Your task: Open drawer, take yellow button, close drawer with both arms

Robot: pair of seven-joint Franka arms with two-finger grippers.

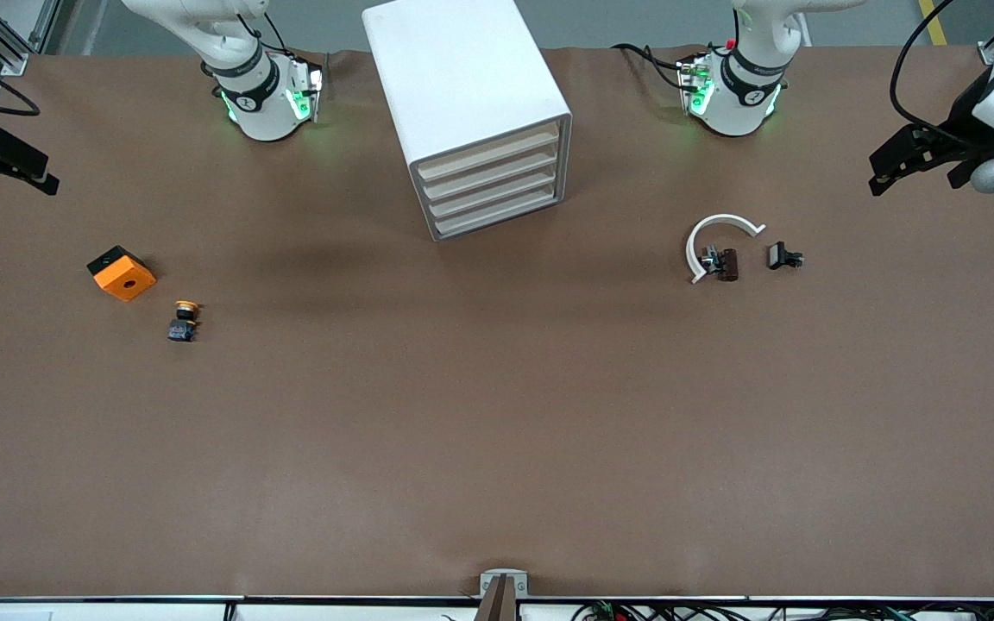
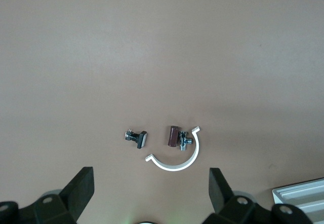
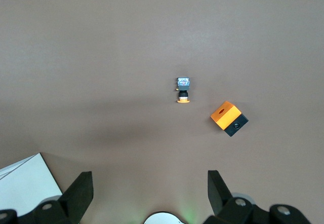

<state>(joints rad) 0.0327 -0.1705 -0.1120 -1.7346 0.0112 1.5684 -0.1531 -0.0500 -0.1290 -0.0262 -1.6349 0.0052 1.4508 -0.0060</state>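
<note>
The tiny push button (image 3: 183,89) with its round orange-yellow cap and dark body is lying on the brown table just beside the orange square block (image 3: 229,117), ahead of the wide-open right gripper (image 3: 147,191) rather than between its fingers. All four cream-fronted drawers (image 1: 492,188) of the boxy white cabinet (image 1: 462,86) are apparently sitting shut, so every step is waiting. The left gripper (image 2: 149,191), likewise spread wide and empty, is hovering over a white plastic arc (image 2: 177,158) and small dark clips (image 2: 136,138).

button (image 1: 184,321) just beside block (image 1: 122,272), cabinet (image 1: 471,112) well apart

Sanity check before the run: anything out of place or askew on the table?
Yes: the tiny orange-capped button lies tipped over on the bare brown table beside the orange square block, not in the boxy white cabinet, whose drawers are all shut.
</note>
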